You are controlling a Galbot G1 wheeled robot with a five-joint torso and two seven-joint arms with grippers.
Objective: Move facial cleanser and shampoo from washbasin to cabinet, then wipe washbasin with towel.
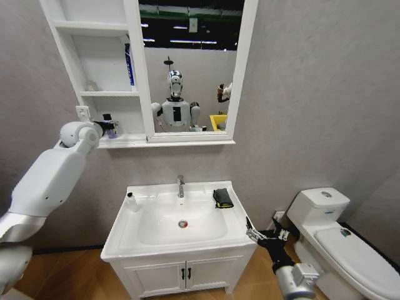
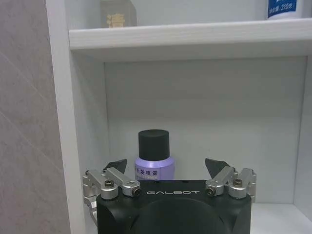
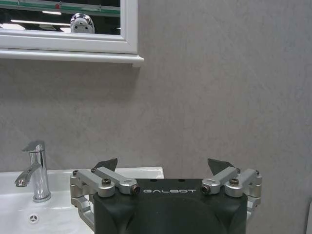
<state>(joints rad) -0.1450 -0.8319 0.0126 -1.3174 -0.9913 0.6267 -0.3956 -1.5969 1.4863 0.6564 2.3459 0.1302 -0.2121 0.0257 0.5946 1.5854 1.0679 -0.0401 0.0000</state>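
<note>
While the left arm reaches up to the cabinet, the right one hangs low beside the washbasin.
Landmark: washbasin (image 1: 144, 240), white, on a two-door cupboard (image 1: 184, 274) with black handles.
Left gripper (image 2: 165, 168): raised well above the washbasin at the cabinet's (image 1: 69, 62) lowest shelf; fingers spread wide, holding nothing.
Purple bottle (image 2: 154, 157): upright on that lowest shelf, black cap up, between the spread fingers but apart from both in the left wrist view.
Around it: cabinet side wall close by on one side; a pale bottle (image 2: 118, 13) and a blue-labelled bottle (image 2: 282, 8) on the shelf above.
Right gripper (image 3: 163, 165): low, just off the washbasin's right front corner; fingers wide apart, empty.
Towel (image 1: 222, 197): dark, folded, flat on the washbasin's right rear rim, long side running front to back.
White bottle (image 1: 132, 201): small, upright on the washbasin's left rim.
Tap (image 1: 180, 185): chrome, at the middle of the washbasin's rear edge, spout pointing toward the bowl.
Toilet (image 1: 350, 247): right of the washbasin.
Mirror (image 1: 187, 62): above the washbasin; the head view shows the robot's reflection.
</note>
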